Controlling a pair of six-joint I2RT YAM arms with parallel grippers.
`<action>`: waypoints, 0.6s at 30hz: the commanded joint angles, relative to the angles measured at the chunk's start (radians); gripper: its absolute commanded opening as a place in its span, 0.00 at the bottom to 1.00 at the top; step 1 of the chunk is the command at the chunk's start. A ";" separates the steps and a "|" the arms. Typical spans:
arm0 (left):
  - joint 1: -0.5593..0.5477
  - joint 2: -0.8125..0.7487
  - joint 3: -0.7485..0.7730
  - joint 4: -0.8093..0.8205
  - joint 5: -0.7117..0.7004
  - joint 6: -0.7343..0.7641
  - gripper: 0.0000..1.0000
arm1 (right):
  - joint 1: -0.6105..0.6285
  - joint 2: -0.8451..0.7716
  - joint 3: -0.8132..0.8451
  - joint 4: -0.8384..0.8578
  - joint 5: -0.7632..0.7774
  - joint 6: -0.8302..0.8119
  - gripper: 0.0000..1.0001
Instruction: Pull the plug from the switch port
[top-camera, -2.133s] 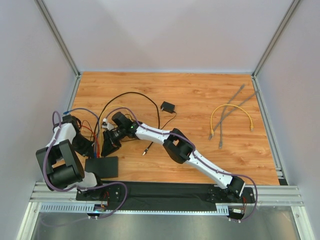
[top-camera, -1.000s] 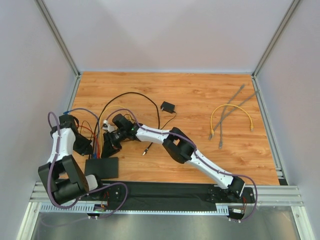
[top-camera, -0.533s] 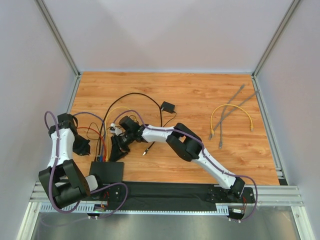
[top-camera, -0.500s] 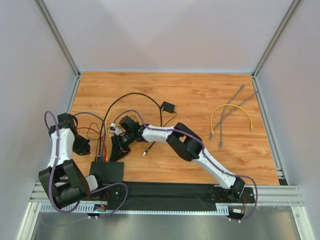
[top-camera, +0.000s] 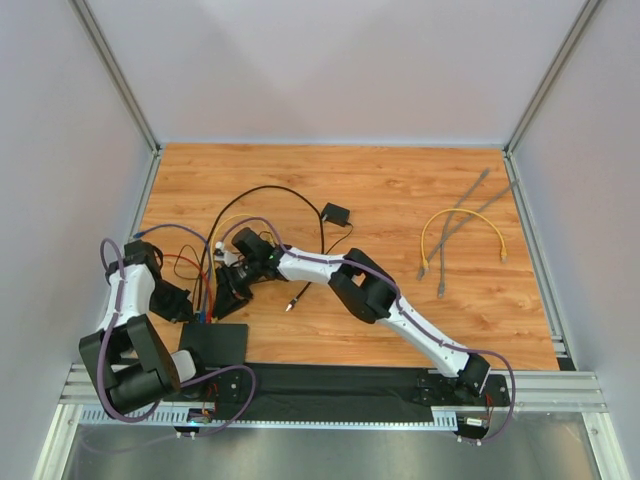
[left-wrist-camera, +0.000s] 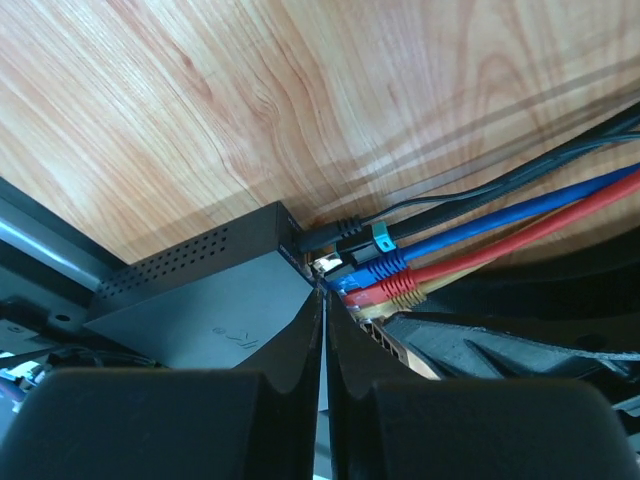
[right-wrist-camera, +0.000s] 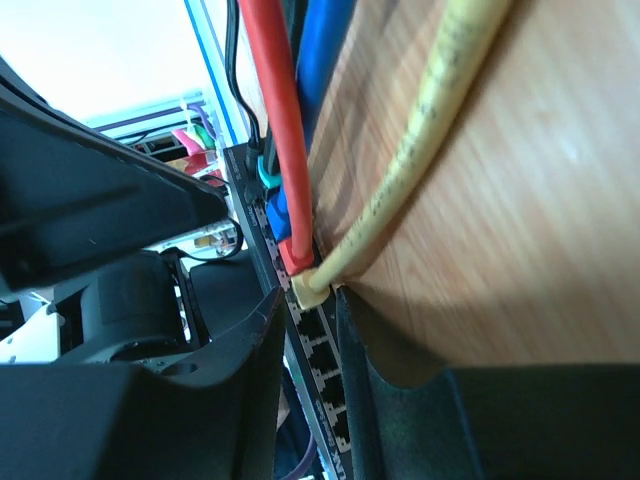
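Switch port (top-camera: 213, 341): a flat matte black box, lying flat at the near edge of the counter (top-camera: 400, 180), toward its left corner.
Switch port, close up: the left wrist view shows a row of small vent holes along one side and a faint mark on the top face.
Sockets: a row along the edge that faces the far side of the counter. Several at one end are filled and the others stand open.
Plugs in the row: a black plug (left-wrist-camera: 335, 233), a blue plug (left-wrist-camera: 365, 272), a red plug (left-wrist-camera: 385, 290) and a yellow plug (right-wrist-camera: 308, 288), side by side, all seated.
Cables: the red cable (right-wrist-camera: 280, 130), blue cable (right-wrist-camera: 325, 60) and yellow cable (right-wrist-camera: 420, 130) run away from the sockets over the wood.
Right gripper (right-wrist-camera: 310, 310): low at the socket row, its jaws a little apart with the yellow plug at their mouth. The close, blurred view does not show whether the pads actually press it.
Left gripper (left-wrist-camera: 322, 312): clenched to a thin slit with nothing between the fingers, its tips just above the corner of the box beside the plugs.
Elsewhere: a small black adapter (top-camera: 335, 214) sits mid-counter, and a loose yellow cable (top-camera: 462, 232) and grey cables (top-camera: 465, 205) lie toward the right edge.
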 joint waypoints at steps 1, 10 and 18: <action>0.008 0.015 -0.009 0.016 0.042 -0.032 0.08 | 0.019 0.073 0.057 -0.095 0.050 -0.001 0.29; 0.006 0.030 -0.034 0.042 0.056 -0.037 0.08 | 0.040 0.030 -0.061 -0.034 0.033 0.017 0.29; 0.008 0.038 -0.035 0.053 0.056 -0.034 0.06 | 0.040 0.035 -0.107 0.024 0.001 0.041 0.20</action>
